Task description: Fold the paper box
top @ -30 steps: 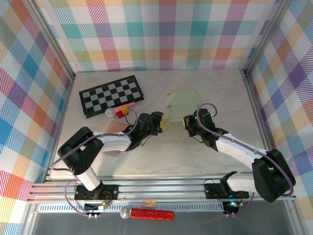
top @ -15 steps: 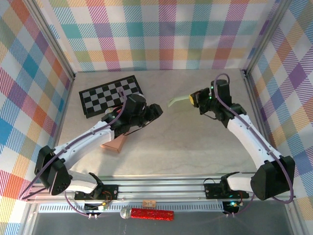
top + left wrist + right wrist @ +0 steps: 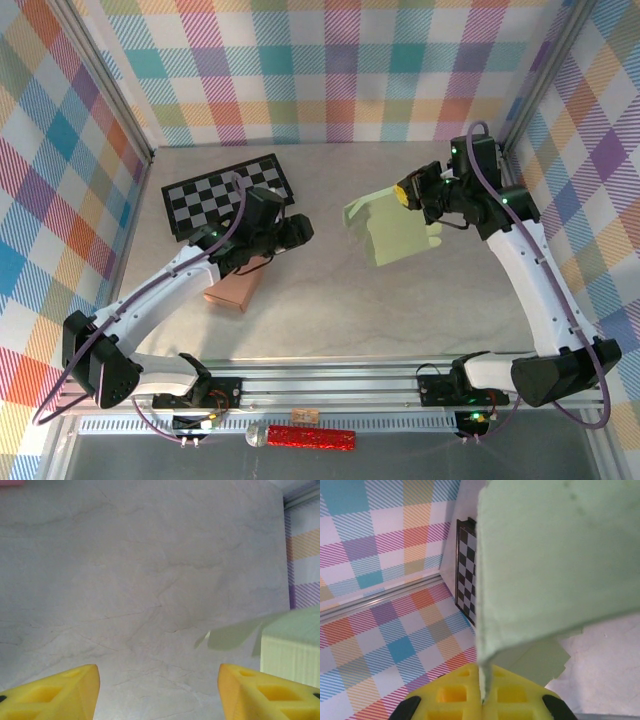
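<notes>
The paper box (image 3: 395, 230) is a pale green, partly flat sheet with flaps, hanging in the air right of the table's middle. My right gripper (image 3: 410, 192) is shut on its upper edge. In the right wrist view the box (image 3: 555, 555) hangs past the yellow pads, and my right gripper (image 3: 482, 697) pinches a thin edge of it. My left gripper (image 3: 298, 230) stands open to the left of the box, apart from it. Seen from the left wrist, my left gripper (image 3: 159, 695) has nothing between its fingers, and the box (image 3: 292, 647) with one flap shows at the right.
A black-and-white checkerboard (image 3: 228, 193) lies at the back left, also seen as a checkerboard (image 3: 467, 570) from the right wrist. A tan block (image 3: 233, 288) lies under the left arm. Plaid walls close in the table on three sides.
The right gripper has carried the paper box up and toward the back right, off the table. The left arm has drawn back to the left, away from the box, with its fingers wider.
</notes>
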You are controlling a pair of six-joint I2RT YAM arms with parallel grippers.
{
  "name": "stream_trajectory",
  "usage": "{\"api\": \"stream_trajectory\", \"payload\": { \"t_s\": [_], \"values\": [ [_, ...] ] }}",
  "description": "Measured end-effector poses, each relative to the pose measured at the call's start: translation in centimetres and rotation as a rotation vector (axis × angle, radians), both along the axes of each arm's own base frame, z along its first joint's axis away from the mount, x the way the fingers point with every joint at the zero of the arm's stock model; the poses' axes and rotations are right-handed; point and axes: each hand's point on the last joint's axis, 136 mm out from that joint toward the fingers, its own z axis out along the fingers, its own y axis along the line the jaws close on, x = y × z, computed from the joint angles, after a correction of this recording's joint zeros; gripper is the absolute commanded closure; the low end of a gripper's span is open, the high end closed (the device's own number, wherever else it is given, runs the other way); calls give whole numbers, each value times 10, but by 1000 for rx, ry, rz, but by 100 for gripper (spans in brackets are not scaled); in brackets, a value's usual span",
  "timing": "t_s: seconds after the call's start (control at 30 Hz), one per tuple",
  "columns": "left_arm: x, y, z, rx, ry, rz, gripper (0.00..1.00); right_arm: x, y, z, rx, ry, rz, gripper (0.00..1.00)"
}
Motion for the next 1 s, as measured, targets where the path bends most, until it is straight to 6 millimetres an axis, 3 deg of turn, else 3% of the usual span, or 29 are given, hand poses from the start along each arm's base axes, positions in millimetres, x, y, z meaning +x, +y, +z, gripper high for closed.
{"api": "stream_trajectory", "payload": {
  "t_s": [0.13, 0.27, 0.43, 0.67, 0.83, 1.0],
  "values": [
    [1, -7, 10, -38, -6, -32, 38, 6, 5, -19, 12, 84, -8, 100],
    [4, -26, 19, -74, -25, -118, 38, 28, 14, -56, 1, 180, -7, 100],
    [1, -43, 6, -50, -12, -231, 36, 44, 22, -93, -14, 267, 3, 100],
    [-13, -63, -8, 69, -79, -387, 33, 48, 28, -98, 3, 281, 24, 100],
    [-11, -70, -36, 210, -90, -436, 33, 47, 30, -97, 16, 281, 36, 100],
    [2, -62, -60, 371, -85, -414, 43, 47, 31, -96, 22, 282, 41, 100]
  ]
}}
